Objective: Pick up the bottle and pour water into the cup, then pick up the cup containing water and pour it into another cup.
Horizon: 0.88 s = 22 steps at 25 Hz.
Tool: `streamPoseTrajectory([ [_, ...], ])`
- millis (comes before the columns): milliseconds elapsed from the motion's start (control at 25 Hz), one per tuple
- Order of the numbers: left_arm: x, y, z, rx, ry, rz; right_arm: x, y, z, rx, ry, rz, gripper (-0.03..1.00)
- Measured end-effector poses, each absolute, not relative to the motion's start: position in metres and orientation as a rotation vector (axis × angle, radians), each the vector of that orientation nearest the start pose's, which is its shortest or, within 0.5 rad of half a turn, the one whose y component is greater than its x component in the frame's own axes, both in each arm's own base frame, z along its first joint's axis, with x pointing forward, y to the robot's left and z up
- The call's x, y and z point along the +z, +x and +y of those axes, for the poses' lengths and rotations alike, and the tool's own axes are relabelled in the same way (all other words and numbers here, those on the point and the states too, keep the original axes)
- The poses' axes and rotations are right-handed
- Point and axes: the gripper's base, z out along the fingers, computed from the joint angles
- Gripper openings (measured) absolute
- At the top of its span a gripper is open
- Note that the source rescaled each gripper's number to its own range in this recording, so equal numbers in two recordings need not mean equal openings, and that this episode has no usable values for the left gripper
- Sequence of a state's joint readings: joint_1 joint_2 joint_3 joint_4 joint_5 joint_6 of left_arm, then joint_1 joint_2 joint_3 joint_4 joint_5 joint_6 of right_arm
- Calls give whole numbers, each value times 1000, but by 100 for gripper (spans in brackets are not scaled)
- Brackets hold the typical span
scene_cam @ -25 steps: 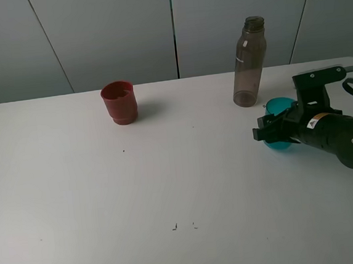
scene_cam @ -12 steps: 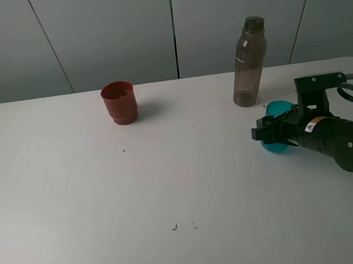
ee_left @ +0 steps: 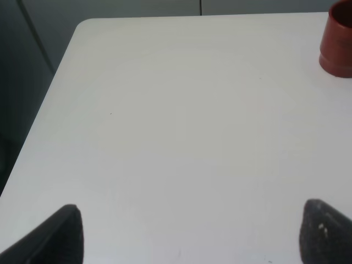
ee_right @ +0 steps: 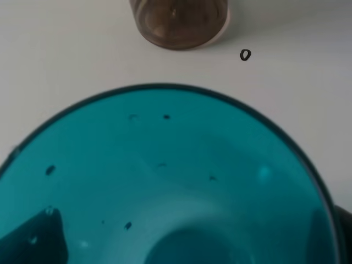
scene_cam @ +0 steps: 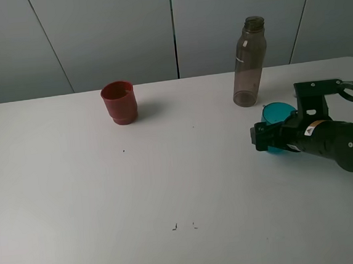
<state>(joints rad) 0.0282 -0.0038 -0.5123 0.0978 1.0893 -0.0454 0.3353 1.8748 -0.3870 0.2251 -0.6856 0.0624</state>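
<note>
Right hand [scene_cam: 262, 138] low, left hand [ee_left: 187, 234] spread

A white table [scene_cam: 108, 193] bears small dark specks [scene_cam: 183, 226], before grey wall panels [scene_cam: 106, 33].

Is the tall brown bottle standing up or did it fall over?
Standing up. The bottle rests on its base on the table, neck pointing straight up.

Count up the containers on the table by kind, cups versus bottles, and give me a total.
Cups: 2, the red cup and the teal cup
Bottles: 1, the smoky grey-brown bottle
Total: 3
</note>
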Motion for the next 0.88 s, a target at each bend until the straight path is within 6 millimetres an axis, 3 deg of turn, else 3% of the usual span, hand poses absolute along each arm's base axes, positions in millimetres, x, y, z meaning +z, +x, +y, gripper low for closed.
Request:
streamPoseTrajectory([
  [400, 279, -9, 8, 107, -83, 2053, 122, 226, 72, 199, -69, 2376, 100],
  [640, 279, -9, 8, 107, -83, 2053, 166, 202, 69, 247, -144, 2377, 100],
  [880, 279, -9, 8, 107, -83, 2053, 217, 170, 62, 318, -172, 2268, 100],
])
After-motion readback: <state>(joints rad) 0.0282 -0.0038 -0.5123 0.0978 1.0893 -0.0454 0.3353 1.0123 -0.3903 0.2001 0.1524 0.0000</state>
